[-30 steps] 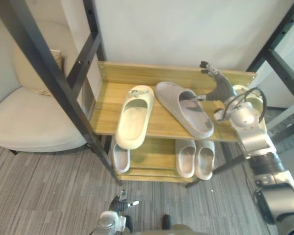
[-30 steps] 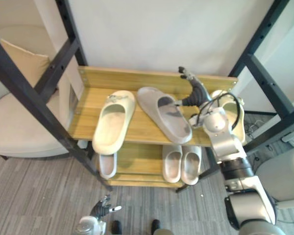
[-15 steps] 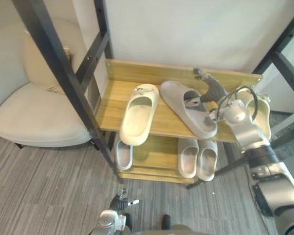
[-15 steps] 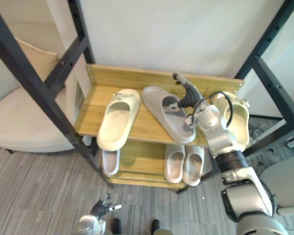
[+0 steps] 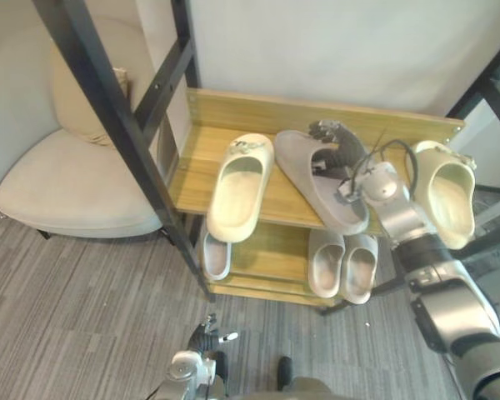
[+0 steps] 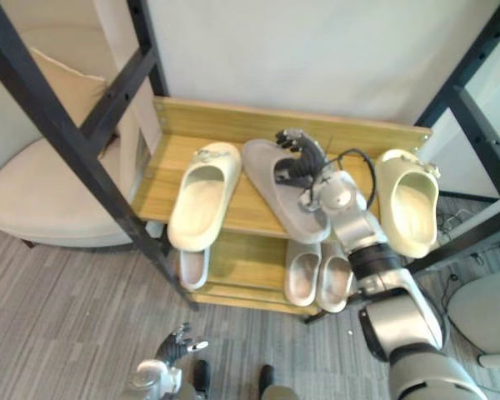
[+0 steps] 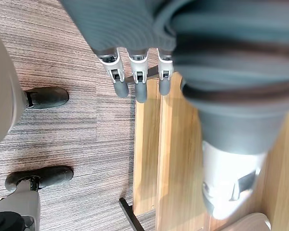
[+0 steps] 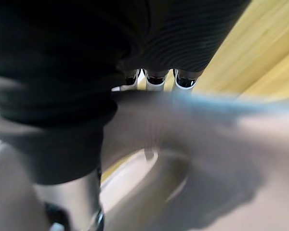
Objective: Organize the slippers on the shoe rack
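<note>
On the shoe rack's top shelf [image 5: 192,187] lie a cream slipper [image 5: 237,187], a grey slipper [image 5: 317,183] askew beside it, and a second cream slipper [image 5: 443,193] at the right end. My right hand [image 5: 340,148] sits on the grey slipper's strap with its fingers [image 6: 293,143] curled over the band. In the right wrist view those fingers [image 8: 156,79] reach behind the grey slipper [image 8: 192,144]. Three pale slippers [image 5: 342,265] rest on the lower shelf. My left hand [image 5: 204,335] hangs open low over the floor, fingers [image 7: 137,86] straight.
A cream armchair [image 5: 58,183] stands left of the rack. A slanted black frame post [image 5: 117,125] crosses in front of the rack's left end, and another black post [image 6: 475,108] runs by its right end. The wall is right behind the rack. Grey carpet [image 5: 83,317] lies in front.
My right hand has moved left from the back right of the shelf onto the grey slipper's strap and its fingers have curled. The camera has shifted; the left hand stays still.
</note>
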